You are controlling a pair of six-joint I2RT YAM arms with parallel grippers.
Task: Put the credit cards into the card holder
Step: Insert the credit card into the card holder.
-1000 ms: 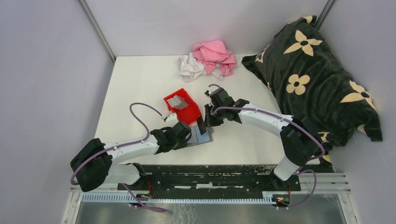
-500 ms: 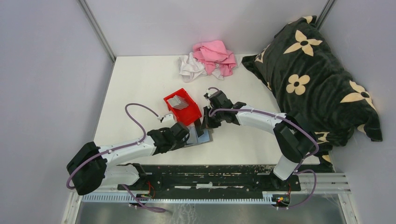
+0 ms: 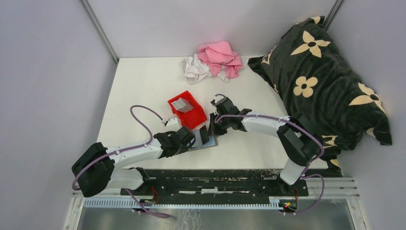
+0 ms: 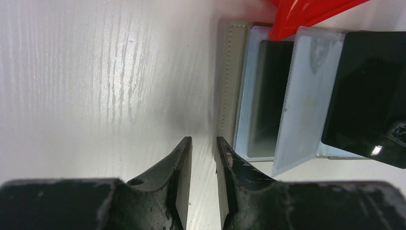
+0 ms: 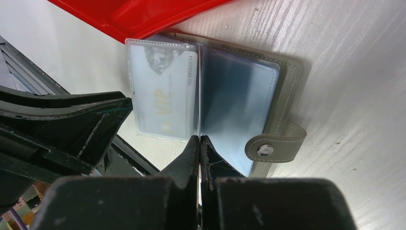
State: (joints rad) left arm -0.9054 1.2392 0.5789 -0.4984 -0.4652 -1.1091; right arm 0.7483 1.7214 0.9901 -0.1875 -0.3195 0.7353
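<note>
Left hand [image 4: 202, 142]: narrowly parted, empty, just beside the open card holder [image 4: 229, 86] on the tabletop [image 4: 95, 72].
Credit cards [image 3: 182, 104]: stacked in the red bin [image 3: 196, 119], to be fetched one at a time.
Right hand [image 5: 199, 141]: closed tight at the sleeve fold; a pocket mouth is best held exposed.
Obstacle: bin corner seen over the holder's far edge; cloths [image 3: 215, 60] well apart.

Red bin [image 3: 195, 118] mid table [image 3: 143, 86]; pink cloth [image 3: 220, 56] & white cloth [image 3: 195, 70] touching at far edge; black flowered cushion [image 3: 321, 76] rt side.
</note>
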